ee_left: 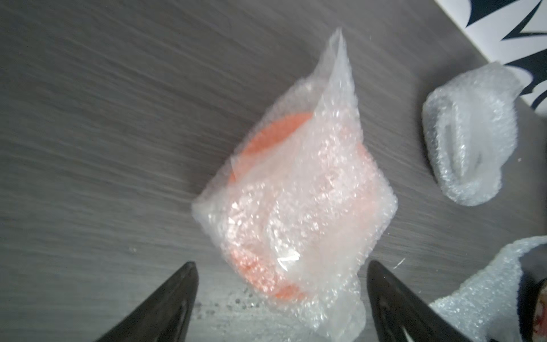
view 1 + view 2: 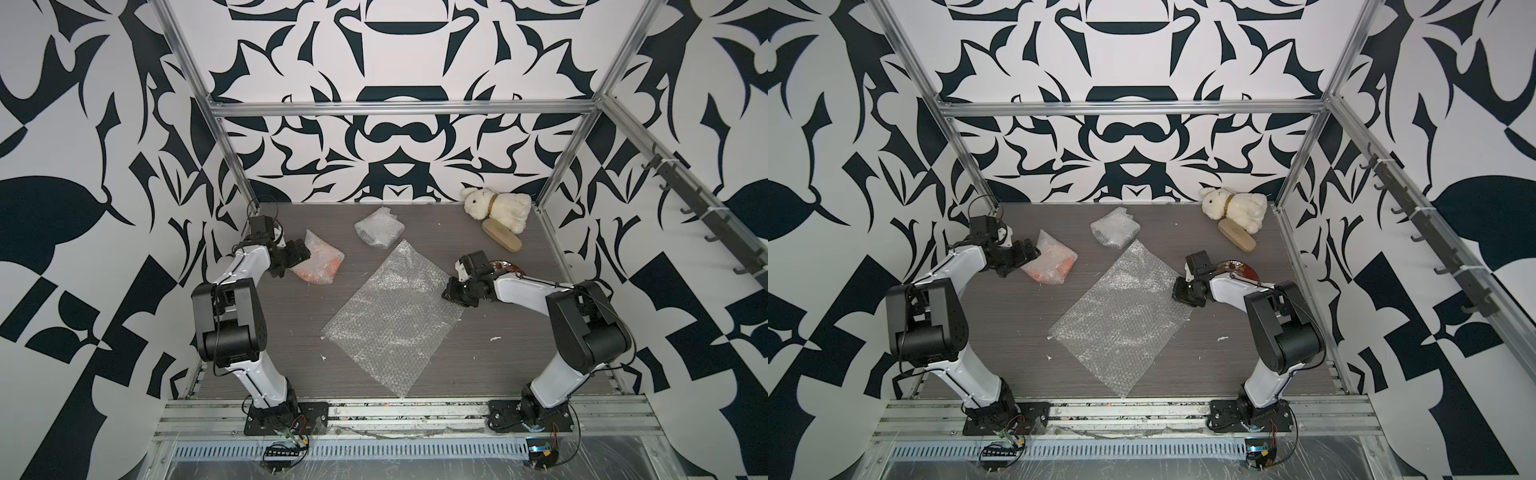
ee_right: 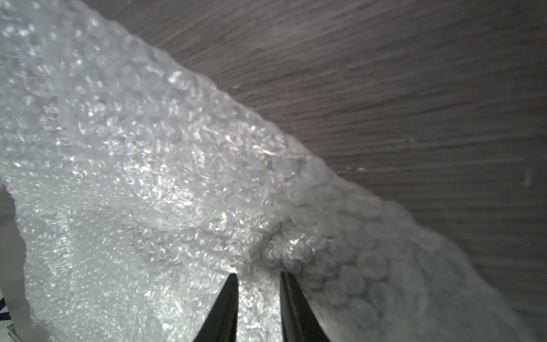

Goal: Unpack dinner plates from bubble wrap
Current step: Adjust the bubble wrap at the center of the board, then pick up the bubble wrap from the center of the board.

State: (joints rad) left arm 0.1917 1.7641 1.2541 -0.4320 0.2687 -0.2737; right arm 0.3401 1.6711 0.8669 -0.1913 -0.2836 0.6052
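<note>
Left gripper (image 1: 281, 266) fingers spread over the wrapped orange plate (image 1: 262, 139) — nothing held. Right gripper (image 3: 259, 274) part open over the flat bubble wrap sheet (image 2: 395, 311) at its edge; bare desk (image 2: 498, 365) beyond.

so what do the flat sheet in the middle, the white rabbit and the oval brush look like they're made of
Flat sheet: thin clear plastic bubble wrap, glossy; rows of small air pockets catch the light.
Rabbit: cream plush fabric, fuzzy and matte.
Brush: probably wood, going by the tan, smooth, matte back; no bristles are visible.
</note>
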